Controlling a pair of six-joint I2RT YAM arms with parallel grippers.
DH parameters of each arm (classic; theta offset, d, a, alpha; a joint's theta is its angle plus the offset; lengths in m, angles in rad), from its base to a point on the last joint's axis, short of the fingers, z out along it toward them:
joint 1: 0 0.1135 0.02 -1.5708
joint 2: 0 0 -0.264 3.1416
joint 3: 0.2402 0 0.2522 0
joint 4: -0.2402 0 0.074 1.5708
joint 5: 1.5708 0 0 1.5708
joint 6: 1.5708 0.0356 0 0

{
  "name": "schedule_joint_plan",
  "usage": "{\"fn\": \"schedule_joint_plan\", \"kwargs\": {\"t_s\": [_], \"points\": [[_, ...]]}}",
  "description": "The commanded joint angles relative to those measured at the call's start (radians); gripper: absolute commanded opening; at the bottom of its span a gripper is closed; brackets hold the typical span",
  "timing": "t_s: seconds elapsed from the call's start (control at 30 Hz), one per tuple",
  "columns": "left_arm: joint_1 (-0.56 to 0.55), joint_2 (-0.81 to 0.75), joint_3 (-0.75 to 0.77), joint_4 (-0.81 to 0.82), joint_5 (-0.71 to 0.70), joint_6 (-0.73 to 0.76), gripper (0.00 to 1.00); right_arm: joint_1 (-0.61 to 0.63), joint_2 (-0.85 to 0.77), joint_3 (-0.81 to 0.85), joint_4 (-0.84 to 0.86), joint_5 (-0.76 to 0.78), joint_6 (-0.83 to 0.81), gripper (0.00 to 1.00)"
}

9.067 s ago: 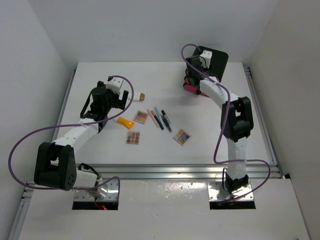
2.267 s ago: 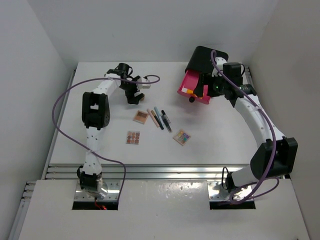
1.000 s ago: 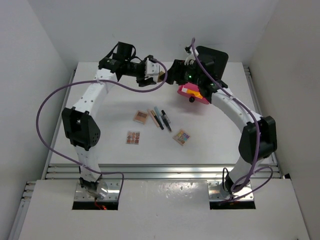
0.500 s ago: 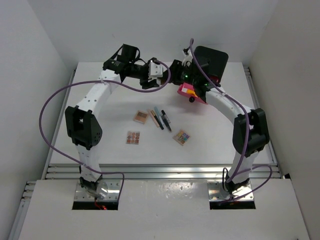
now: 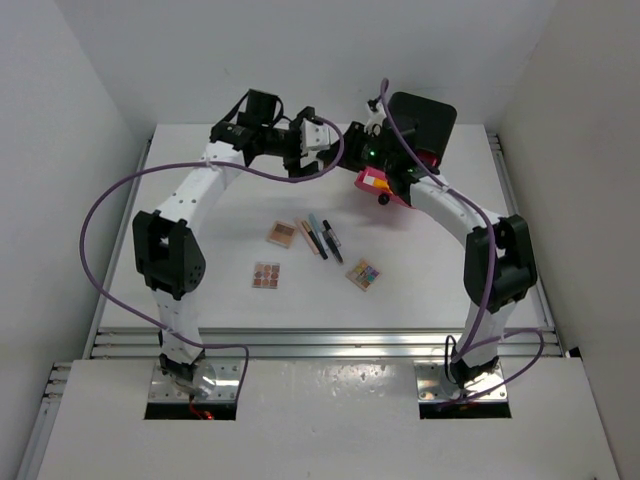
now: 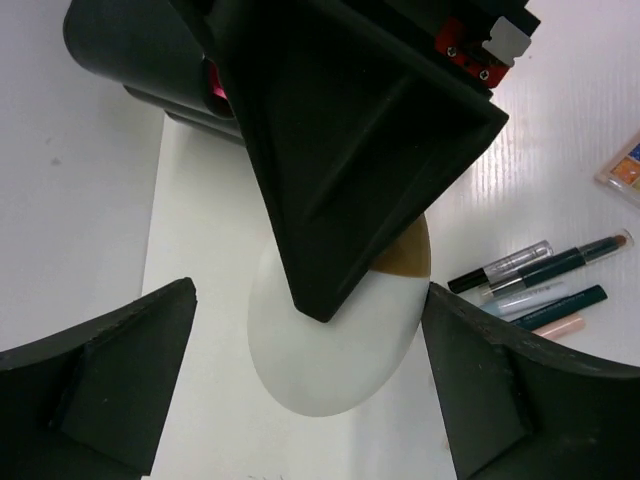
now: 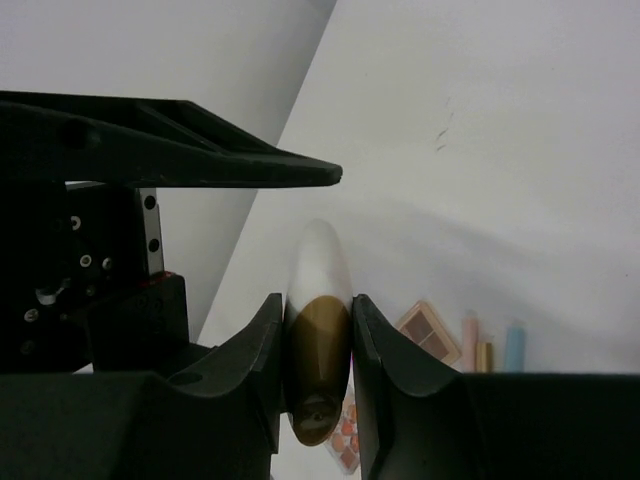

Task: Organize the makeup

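Three palettes (image 5: 266, 275) lie loose; right jaws pinch one compact (image 7: 318, 340), left jaws gape.

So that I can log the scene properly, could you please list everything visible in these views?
white oval compact with gold end: one, white and gold, held in the air between the two end effectors
small square eyeshadow palettes: three, brown or multicoloured, mid table
thin pencils: about five, including beige, teal and black, side by side between the palettes
orange squeeze tube: one, orange, in the open pink drawer
black box with pink drawers: one, far right of the table
white table: one
right end effector: black, shut on the compact's gold end
left end effector: black, open, fingers either side of the compact
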Motion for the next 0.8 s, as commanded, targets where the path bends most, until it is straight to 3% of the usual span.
{"fn": "schedule_joint_plan", "kwargs": {"t_s": [0.0,0.17,0.37,0.7,0.77], "points": [[-0.007,-0.018,0.000,0.072,-0.012,-0.052,0.99,-0.016,-0.072,-0.028,0.036,-0.016,-0.032,0.00],[0.014,-0.047,0.000,0.081,-0.093,-0.153,0.99,-0.116,-0.138,-0.098,0.029,0.012,-0.054,0.00],[0.081,-0.108,-0.069,0.081,-0.268,-0.213,0.99,-0.236,-0.200,-0.160,-0.086,0.079,-0.201,0.00],[0.112,-0.194,-0.236,0.081,-0.314,-0.255,0.99,-0.313,-0.050,-0.091,-0.120,0.070,-0.230,0.00],[0.112,-0.194,-0.236,0.081,-0.314,-0.255,0.99,-0.313,-0.043,-0.091,-0.123,0.087,-0.243,0.05]]}}
